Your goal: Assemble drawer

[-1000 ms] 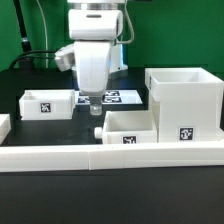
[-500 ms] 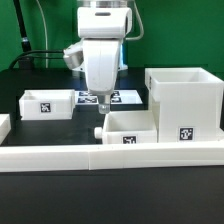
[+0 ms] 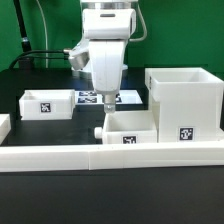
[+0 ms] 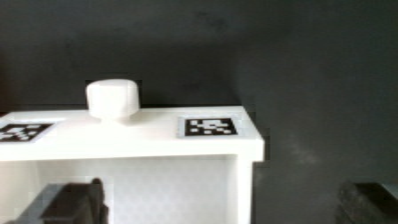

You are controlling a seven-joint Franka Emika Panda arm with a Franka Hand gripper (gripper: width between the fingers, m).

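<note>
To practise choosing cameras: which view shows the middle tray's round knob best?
The wrist view: the knob appears large and unobstructed, standing out from the tagged face of the middle tray. The exterior view shows the knob only as a tiny stub on that tray's side toward the exterior view's left, near the gripper.

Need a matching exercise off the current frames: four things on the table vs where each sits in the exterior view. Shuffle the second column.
Things:
1. housing
2. tray with knob showing
3. tray with no knob showing
4. marker board

Places:
A. exterior view's left
B. flat on the table, behind the gripper
C. exterior view's right
D. middle, just behind the border rail

Pairs: 1-C, 2-D, 3-A, 4-B
</note>
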